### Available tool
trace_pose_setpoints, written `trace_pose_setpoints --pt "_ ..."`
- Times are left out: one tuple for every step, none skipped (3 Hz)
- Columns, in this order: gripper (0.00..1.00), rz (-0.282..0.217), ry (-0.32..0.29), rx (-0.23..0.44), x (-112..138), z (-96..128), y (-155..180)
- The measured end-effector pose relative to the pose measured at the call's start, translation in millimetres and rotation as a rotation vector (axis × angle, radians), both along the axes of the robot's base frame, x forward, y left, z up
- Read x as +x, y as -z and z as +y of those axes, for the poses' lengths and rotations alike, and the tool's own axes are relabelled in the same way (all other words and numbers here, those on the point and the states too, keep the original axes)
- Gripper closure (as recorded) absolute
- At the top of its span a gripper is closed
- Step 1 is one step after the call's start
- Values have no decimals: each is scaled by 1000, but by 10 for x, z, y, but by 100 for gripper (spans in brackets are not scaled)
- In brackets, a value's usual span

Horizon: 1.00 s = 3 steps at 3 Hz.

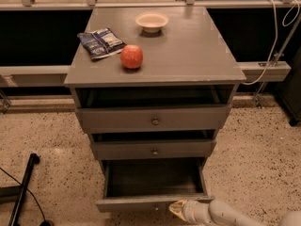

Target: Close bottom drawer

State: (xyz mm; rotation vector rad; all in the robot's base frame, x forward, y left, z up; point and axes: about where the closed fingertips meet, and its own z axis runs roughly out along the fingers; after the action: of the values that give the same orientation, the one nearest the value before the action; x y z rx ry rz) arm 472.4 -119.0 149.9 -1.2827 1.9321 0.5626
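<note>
Camera view looks down on a grey cabinet (pixel 188 55) whose bottom drawer (pixel 155 178) sits at six o'clock in the frame. It stands well out, so its dark inside is open to view and its front edge runs close to the lower border. The gripper (pixel 179 210) lies at about five o'clock, low against the outside of that front edge and right of centre, with the pale arm (pixel 230 214) trailing away toward four o'clock. Its tip appears to touch or nearly touch the front, though contact cannot be confirmed, and the gripper is closed. Its place suits a push rather than a pull: set in front of the panel, it can drive the drawer toward twelve o'clock, into the cabinet, without needing the knob, which cannot be made out here. The off-centre position is a likely risk, since a push to one side may skew the drawer as it slides. The middle drawer (pixel 153 149) and top drawer (pixel 153 120) above also stand slightly out, but they are not the job. On the cabinet's top, an apple (pixel 131 56), a snack packet (pixel 101 42) and a bowl (pixel 151 21) rest toward eleven and twelve o'clock, well apart from the work. With the drawer this far out, the closing looks barely begun.
</note>
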Motion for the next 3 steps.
trace_pose_setpoints --pt "100 -48 -23 -59 57 52 44" --pt "100 -135 -75 -77 194 163 158" --pt "100 -158 -81 -81 274 133 176"
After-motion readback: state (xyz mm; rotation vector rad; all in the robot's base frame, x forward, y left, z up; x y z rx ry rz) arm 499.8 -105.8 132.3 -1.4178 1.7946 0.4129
